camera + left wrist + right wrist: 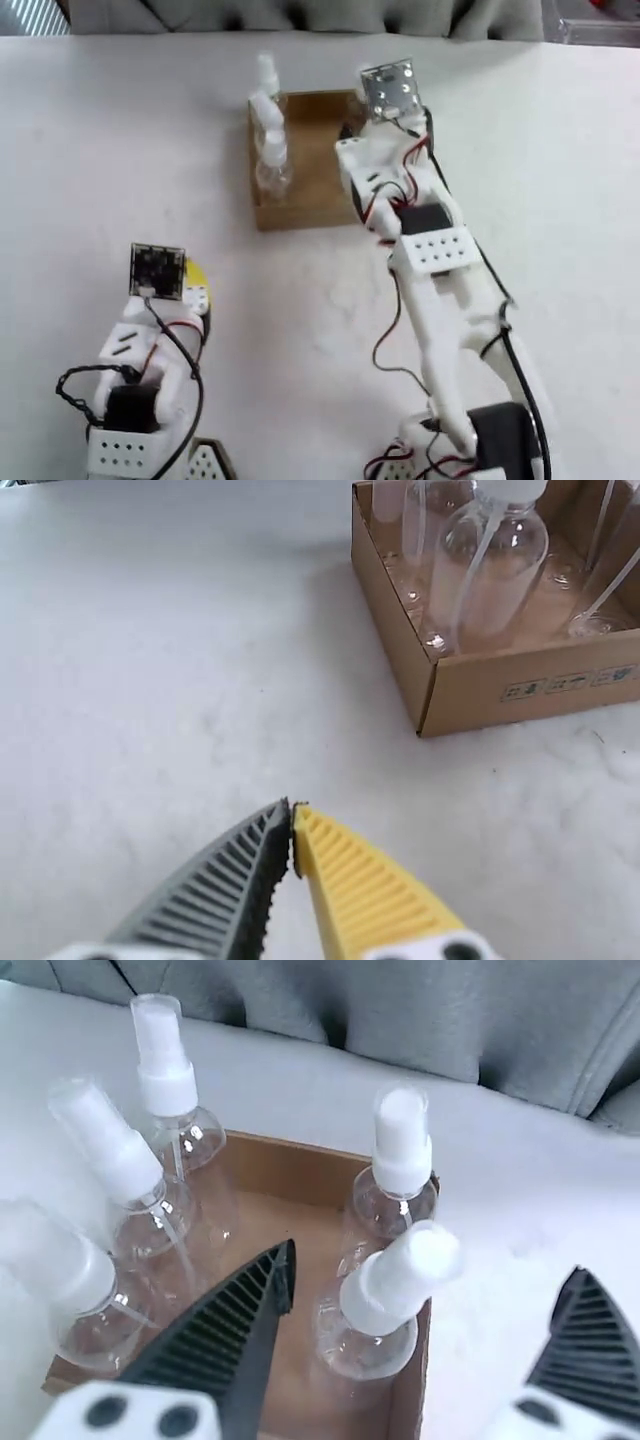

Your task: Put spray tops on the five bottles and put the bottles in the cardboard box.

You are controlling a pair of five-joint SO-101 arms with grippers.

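On the white tabletop (120, 130), toward the far middle, a cardboard box (318, 195), open at the top. Inside, five clear bottles, each capped with a white spray top (160, 1055). Along one side of the box, a row of three bottles (135, 1200), all upright and close together. Along the other side, an upright bottle (395, 1205) toward the far wall and, just beside it on the near side, a tilted bottle (365, 1335) with its top leaning away from the row. Right arm (430, 250) stretched out across the tabletop to the box. Right jaws spread wide above the box, holding nothing; the tilted bottle's top between the two black fingers (235, 1330), apart from both. Left arm (150, 350) at the near left of the tabletop, well apart from the box. Left jaws closed, grey finger (215, 890) and yellow finger (370, 890) meeting at the tips with nothing between them, over bare tabletop, one box corner ahead.
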